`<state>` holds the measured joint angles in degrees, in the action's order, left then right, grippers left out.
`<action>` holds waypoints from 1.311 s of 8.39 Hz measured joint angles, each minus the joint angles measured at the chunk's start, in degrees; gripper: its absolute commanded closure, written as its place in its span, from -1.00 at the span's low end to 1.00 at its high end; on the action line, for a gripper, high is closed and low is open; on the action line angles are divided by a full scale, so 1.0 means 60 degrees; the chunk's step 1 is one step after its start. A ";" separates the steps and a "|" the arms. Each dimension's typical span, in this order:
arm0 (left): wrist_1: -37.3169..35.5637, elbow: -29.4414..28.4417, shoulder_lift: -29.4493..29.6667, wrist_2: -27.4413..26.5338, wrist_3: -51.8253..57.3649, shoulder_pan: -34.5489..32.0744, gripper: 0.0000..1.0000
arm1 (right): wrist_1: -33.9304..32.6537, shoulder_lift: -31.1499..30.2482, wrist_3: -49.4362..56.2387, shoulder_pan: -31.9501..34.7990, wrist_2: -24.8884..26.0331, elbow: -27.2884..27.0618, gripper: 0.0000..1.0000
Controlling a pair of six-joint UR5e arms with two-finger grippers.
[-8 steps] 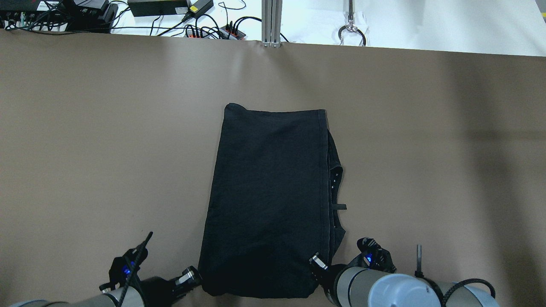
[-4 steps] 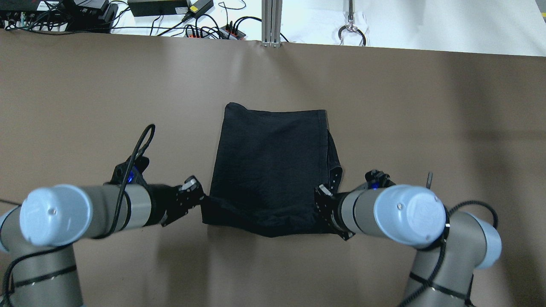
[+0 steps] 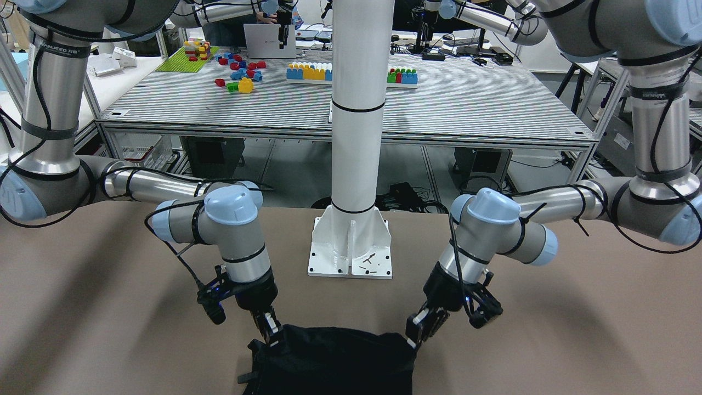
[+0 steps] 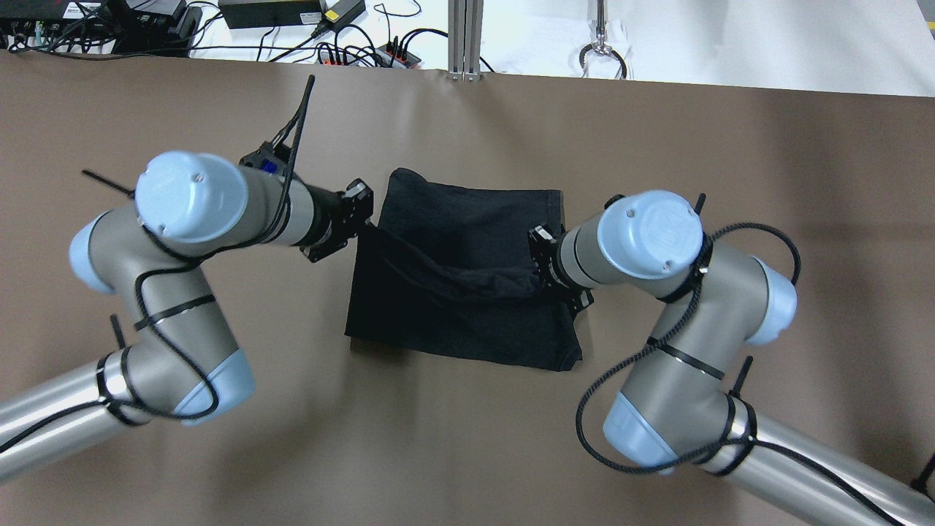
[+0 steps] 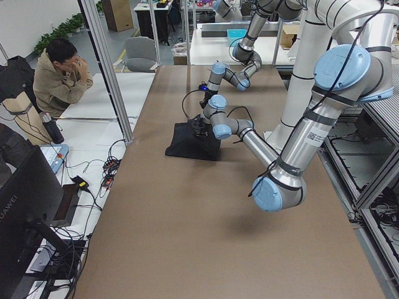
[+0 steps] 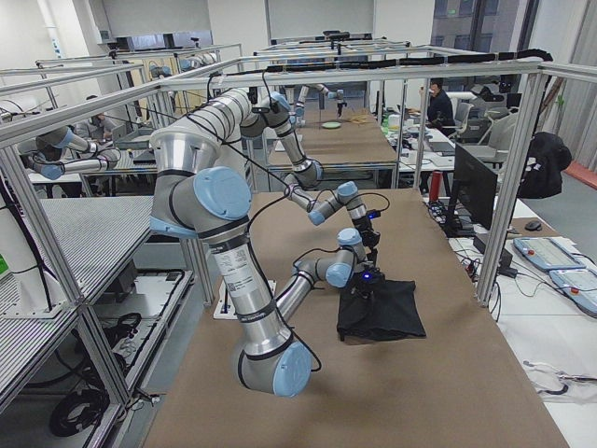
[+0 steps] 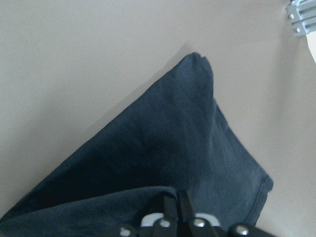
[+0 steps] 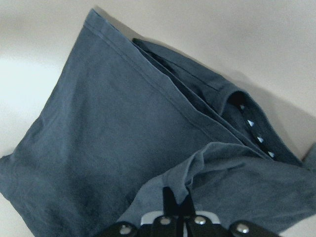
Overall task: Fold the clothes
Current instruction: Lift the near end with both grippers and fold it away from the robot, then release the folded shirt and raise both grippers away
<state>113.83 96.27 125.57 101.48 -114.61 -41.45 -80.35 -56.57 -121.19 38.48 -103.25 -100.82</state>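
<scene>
The left fingers (image 7: 185,207) are pinched shut on a corner of the black garment (image 4: 467,321), with cloth bunched between their tips, and the right fingers (image 8: 169,200) are closed the same way on the opposite corner, a fold of fabric rising into them. Between the two grips the held edge hangs slack, sagging in a shallow curve across the middle of the garment, while the lower layer lies flat on the brown desk (image 4: 467,438), out in front of the white pole's base plate (image 3: 351,247). The step in hand looks like folding the near half over the far half, and it appears most of the way across. To finish it well, both arms should travel at the same pace and height, drawn slightly apart so the sag pulls out before the cloth lands. Each corner should come down onto its matching far corner, hem on hem, and be lowered until the cloth rests before the fingers part. The right side needs more care, since extra layers and a strip with small pale marks (image 8: 253,129) poke out past the stitched hem there and could drag or misalign the edge.
</scene>
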 measured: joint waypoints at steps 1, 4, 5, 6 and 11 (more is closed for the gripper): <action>0.0245 -0.1139 0.0642 0.0076 0.0123 -0.0334 1.00 | 0.0030 0.0442 0.0379 0.0330 -0.0203 0.0728 1.00; 0.2397 -0.5562 0.2615 -0.0077 0.0483 -0.0984 -0.99 | 0.1301 0.1644 0.1644 0.1338 -0.0823 0.3669 -0.90; 0.2947 -0.6786 0.3182 -0.0406 0.0788 -0.1050 -1.00 | 0.1806 0.2180 0.2375 0.1693 -0.1048 0.4851 -0.90; 0.3217 -0.7456 0.3514 -0.0660 0.1171 -0.1087 -1.00 | 0.2066 0.2565 0.3064 0.1941 -0.1187 0.5579 -0.90; 0.3394 -0.7901 0.3807 -0.1159 0.1784 -0.1145 -1.00 | 0.2312 0.2884 0.4451 0.2343 -0.1352 0.6173 -0.90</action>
<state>134.20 48.86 148.41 94.52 -103.90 -48.32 -66.48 -39.26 -94.48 52.54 -111.36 -63.78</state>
